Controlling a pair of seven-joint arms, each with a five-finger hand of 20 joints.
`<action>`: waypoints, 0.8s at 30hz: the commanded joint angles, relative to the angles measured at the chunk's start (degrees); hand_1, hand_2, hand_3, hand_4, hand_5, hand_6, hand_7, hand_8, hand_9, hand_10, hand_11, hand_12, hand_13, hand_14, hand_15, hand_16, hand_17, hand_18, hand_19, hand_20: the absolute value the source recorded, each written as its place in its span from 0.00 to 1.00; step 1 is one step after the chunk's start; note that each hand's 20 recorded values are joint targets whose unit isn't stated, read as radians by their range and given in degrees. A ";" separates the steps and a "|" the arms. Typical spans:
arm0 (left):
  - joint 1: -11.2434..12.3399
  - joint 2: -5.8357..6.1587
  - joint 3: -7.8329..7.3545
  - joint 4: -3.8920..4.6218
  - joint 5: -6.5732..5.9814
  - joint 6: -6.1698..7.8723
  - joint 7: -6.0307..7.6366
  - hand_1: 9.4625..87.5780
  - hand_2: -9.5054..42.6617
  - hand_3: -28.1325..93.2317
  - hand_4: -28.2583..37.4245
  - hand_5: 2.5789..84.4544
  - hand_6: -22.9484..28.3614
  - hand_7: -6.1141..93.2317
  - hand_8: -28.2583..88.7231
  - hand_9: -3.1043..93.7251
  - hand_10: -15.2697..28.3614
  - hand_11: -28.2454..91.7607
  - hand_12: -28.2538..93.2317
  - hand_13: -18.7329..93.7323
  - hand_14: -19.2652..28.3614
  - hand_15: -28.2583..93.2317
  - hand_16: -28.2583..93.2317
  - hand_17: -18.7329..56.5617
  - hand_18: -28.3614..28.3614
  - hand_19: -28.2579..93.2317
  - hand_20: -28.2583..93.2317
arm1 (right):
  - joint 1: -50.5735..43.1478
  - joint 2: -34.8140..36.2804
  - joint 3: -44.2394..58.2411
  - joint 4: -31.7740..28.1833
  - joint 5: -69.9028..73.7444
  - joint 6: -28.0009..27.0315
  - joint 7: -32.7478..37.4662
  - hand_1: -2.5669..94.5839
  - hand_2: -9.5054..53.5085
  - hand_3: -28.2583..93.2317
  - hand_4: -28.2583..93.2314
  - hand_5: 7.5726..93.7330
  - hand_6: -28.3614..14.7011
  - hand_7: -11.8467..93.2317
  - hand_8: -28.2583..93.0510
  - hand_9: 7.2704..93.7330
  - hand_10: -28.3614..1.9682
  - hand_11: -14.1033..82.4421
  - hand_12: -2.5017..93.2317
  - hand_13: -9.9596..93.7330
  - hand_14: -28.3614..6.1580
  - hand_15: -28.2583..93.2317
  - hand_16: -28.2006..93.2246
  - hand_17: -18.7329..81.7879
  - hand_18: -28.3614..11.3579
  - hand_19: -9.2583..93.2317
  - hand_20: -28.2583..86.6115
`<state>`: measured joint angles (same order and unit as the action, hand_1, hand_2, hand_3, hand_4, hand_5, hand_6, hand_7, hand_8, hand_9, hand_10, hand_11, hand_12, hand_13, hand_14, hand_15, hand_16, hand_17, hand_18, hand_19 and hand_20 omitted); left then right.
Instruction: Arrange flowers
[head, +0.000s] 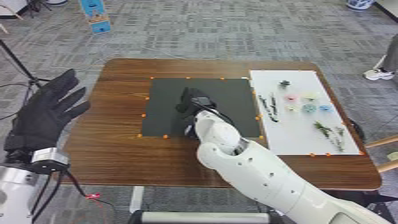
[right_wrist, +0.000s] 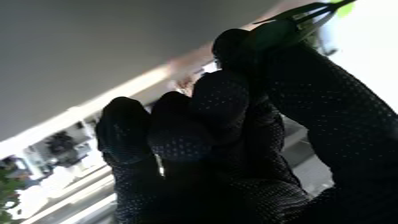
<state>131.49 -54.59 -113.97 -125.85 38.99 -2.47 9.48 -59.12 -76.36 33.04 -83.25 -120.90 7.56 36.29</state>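
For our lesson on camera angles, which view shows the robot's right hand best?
The right wrist view: the right hand is close up, its fingers pinching green leaves. The head view shows it smaller, over the black mat.

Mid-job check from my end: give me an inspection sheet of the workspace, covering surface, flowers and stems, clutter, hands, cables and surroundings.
Surface: brown wooden table with a black mat and, right of it, a white sheet.
Job's things: small pink, blue and pale blooms, dark stems and green sprigs lie on the white sheet.
Clutter: small orange markers along the edges of mat and sheet.
Hands: right hand over the black mat, pinching a green leafy piece; left hand open, beyond the table's left edge.
Cables: black cables hang at the left wrist.
Surroundings: grey carpet, blue panel beyond the table.
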 joint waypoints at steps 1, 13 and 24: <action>-3.39 2.12 1.69 1.07 0.27 -1.31 -1.29 0.23 0.00 0.72 0.00 0.25 0.48 0.24 0.15 0.21 0.53 0.34 0.38 0.30 0.66 0.32 0.27 0.11 0.84 0.53 0.29 | -3.87 -2.58 0.46 2.68 0.32 0.13 2.54 0.44 0.00 0.91 0.20 0.72 0.61 0.61 0.50 0.83 0.60 0.68 0.65 0.77 0.48 0.90 0.62 0.61 0.17 1.00 0.82; -10.18 5.79 6.22 2.99 0.90 -2.46 -1.85 0.22 0.00 0.73 0.00 0.25 0.48 0.23 0.16 0.21 0.53 0.33 0.39 0.29 0.67 0.32 0.27 0.10 0.84 0.53 0.30 | -1.90 -3.50 -0.85 2.00 2.24 4.01 3.79 0.46 0.00 0.89 0.17 0.74 0.62 0.59 0.49 0.84 0.62 0.66 0.63 0.77 0.50 0.89 0.62 0.61 0.17 1.00 0.82; -14.87 7.63 10.09 4.94 0.38 -3.70 -3.67 0.23 0.00 0.74 0.00 0.25 0.49 0.21 0.17 0.21 0.56 0.31 0.40 0.28 0.69 0.30 0.28 0.10 0.83 0.51 0.30 | -2.86 -5.51 -0.76 2.49 4.92 6.12 6.27 0.47 0.00 0.88 0.16 0.74 0.65 0.58 0.47 0.85 0.66 0.64 0.59 0.78 0.51 0.89 0.62 0.62 0.19 1.00 0.81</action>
<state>119.18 -48.24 -105.59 -121.95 39.69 -4.60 7.57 -61.17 -79.65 32.60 -80.61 -118.39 10.90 40.22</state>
